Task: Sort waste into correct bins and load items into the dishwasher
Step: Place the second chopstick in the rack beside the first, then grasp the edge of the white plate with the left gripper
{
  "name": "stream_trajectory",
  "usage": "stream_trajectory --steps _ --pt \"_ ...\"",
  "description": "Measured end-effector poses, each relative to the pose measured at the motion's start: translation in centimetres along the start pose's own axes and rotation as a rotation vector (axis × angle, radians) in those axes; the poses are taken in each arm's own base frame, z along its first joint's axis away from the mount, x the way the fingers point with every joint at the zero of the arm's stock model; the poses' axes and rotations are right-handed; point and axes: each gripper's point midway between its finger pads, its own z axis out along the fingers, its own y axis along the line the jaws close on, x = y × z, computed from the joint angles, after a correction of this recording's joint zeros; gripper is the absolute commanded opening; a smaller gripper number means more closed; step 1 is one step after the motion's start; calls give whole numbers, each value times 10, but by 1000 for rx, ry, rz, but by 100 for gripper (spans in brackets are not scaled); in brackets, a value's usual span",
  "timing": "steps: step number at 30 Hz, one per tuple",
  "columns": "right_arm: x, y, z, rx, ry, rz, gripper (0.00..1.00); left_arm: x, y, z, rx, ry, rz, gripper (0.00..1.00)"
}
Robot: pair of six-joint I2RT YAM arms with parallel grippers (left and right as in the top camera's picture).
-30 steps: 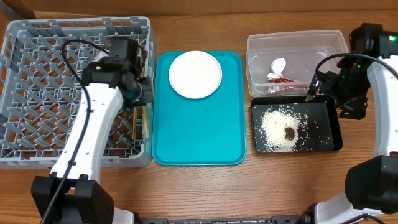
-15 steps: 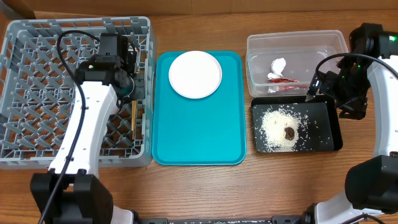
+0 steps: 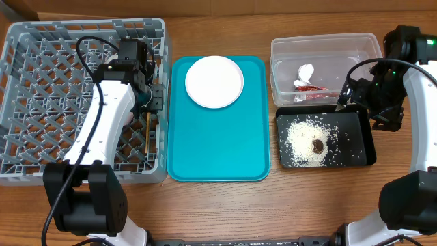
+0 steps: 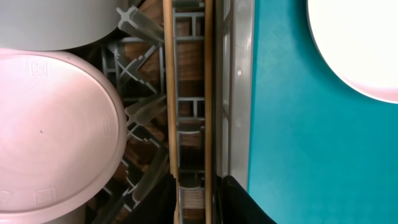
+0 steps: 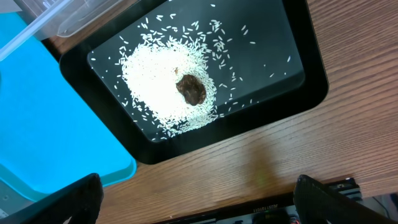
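On the left of the table (image 3: 218, 205), the grey dish rack (image 3: 48, 82) is sitting with my left arm reaching over its right side. My left end effector (image 4: 194, 193) is hanging low over the two wooden chopsticks (image 4: 168, 93), which are lying side by side on the lattice floor, just inside the rack's right wall. Its dark fingers (image 4: 158, 199) are standing on either side of the sticks, and I cannot tell whether they are pinching them. Beside the chopsticks in the rack, the pinkish-white bowl (image 4: 50, 137) is resting, with the edge of the pale grey-green bowl (image 4: 62, 22) showing above it. Next over, the teal serving tray (image 3: 218, 150) is carrying the white plate (image 3: 214, 81) near its far end. Further right, the clear tub (image 3: 326, 46) is holding the red-and-white wrapper (image 3: 306, 78), and the black tray (image 3: 362, 126) in front of it is holding the scattered rice (image 5: 155, 87) with the brown lump (image 5: 191, 89) in the middle. My right end effector (image 5: 198, 183) is hovering above the black tray, jaws spread wide and carrying nothing.
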Motion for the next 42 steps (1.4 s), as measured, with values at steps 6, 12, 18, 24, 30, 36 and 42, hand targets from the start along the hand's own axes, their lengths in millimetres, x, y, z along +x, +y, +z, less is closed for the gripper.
stream_trajectory --steps 6,12,18,24,30,36,42 --pt "0 0 0 0 -1 0 100 1 -8 0 44 3 -2 48" --pt "0 0 0 0 -1 0 100 -15 -29 -12 118 -49 23 55" --pt "0 0 0 0 -1 0 100 -45 -84 -31 192 -196 138 59" --pt "-1 0 0 0 -2 0 100 -56 -150 -46 259 -317 315 66" --pt "0 0 0 0 -1 0 100 -55 -193 -35 289 -346 427 68" --pt "0 0 0 0 -1 -1 100 -33 -211 23 272 -216 483 70" --pt "0 0 0 0 -1 0 100 -10 -210 71 244 -84 498 66"
